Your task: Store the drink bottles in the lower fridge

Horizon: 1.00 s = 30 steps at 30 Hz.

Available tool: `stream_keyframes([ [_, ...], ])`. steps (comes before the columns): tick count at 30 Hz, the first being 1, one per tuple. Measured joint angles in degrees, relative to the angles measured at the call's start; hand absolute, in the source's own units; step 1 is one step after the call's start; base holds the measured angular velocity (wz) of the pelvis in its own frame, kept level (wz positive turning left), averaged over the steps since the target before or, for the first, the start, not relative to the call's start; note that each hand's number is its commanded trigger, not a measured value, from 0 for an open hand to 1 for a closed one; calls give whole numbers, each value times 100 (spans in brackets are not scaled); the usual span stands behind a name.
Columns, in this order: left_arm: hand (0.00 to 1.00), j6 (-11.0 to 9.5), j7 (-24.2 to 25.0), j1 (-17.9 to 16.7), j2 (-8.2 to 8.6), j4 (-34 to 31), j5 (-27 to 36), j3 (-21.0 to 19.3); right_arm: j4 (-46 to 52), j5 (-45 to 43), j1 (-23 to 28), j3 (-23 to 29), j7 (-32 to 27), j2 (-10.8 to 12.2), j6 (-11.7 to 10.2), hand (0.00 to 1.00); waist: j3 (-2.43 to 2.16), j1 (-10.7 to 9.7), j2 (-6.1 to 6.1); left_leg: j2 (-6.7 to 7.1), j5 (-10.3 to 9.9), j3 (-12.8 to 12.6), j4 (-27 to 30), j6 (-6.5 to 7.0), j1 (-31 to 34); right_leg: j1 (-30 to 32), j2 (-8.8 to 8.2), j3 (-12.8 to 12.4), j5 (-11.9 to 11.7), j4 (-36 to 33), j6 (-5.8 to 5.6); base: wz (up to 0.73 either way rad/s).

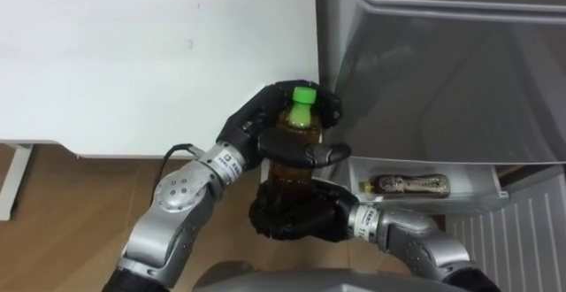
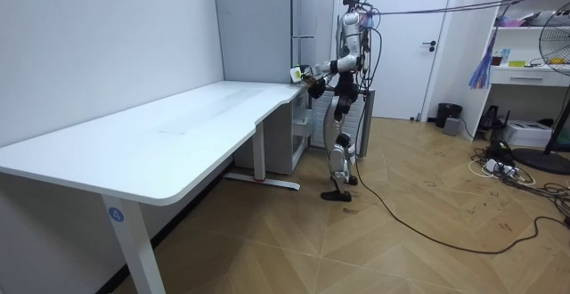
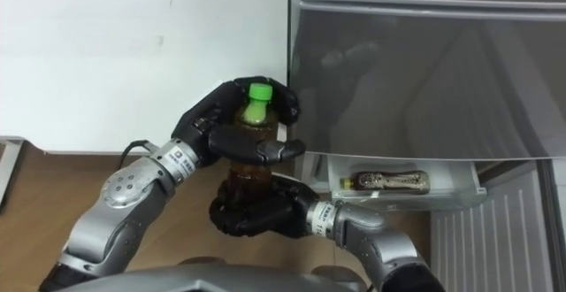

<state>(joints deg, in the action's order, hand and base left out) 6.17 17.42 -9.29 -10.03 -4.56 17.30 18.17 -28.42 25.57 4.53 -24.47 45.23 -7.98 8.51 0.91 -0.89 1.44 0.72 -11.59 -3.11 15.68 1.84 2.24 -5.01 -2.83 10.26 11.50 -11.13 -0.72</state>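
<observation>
The green-capped bottle [image 1: 288,172] is held upright, left hand [image 1: 254,122] with fingers curled round its neck, right hand [image 1: 292,218] with fingers curled round its base, and the open lower fridge drawer [image 1: 470,179], holding a second bottle [image 1: 411,184] on its side, lies lower right, nearer the right hand

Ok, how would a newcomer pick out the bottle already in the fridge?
Start at the grey fridge on the right; low down, a pale drawer stands open. The brown bottle lies flat inside, unlike the green-capped bottle held upright by the left hand and right hand.
</observation>
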Motion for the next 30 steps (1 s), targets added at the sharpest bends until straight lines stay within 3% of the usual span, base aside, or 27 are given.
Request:
stream_keyframes([
  [11,0,-26,-97,0,-103,-246,-2,-6,-79,63,99,106,94,-87,-46,100,19,125,-100,-5,0,15,15,3,-47,-16,-6,-7,-14,4,-7,0],
  [15,0,-29,-100,0,-102,-480,4,-186,-71,73,136,181,214,-101,-51,100,38,144,-164,-1,-2,20,6,5,-96,-102,-14,55,-14,41,-7,4],
  [17,0,-193,-224,0,-62,-741,80,-434,-67,105,256,348,217,-97,-36,100,35,160,-207,0,-2,17,-5,4,-95,-102,-15,63,-14,41,-8,2],
  [19,0,-566,-470,-3,32,-1056,139,-769,-65,108,414,572,179,-171,-34,100,16,253,-259,2,-1,4,-54,5,-142,-119,-17,62,-13,41,-9,-4],
  [22,0,-812,-709,-39,55,-1147,283,-922,-58,106,478,575,116,-253,-27,100,11,314,-266,5,0,-2,-145,2,-292,-236,-13,85,-10,52,-14,-2],
  [27,0,-818,-905,-101,38,-1148,265,-974,155,89,523,751,110,-249,-29,100,6,447,-265,5,1,32,-113,1,-305,-251,-13,91,-10,54,-15,0],
  [30,0,-820,-1046,-188,38,-1139,219,-1296,226,74,641,819,103,-247,-39,100,6,541,-247,5,0,6,-136,1,-407,-332,-14,89,-9,53,-15,0],
])
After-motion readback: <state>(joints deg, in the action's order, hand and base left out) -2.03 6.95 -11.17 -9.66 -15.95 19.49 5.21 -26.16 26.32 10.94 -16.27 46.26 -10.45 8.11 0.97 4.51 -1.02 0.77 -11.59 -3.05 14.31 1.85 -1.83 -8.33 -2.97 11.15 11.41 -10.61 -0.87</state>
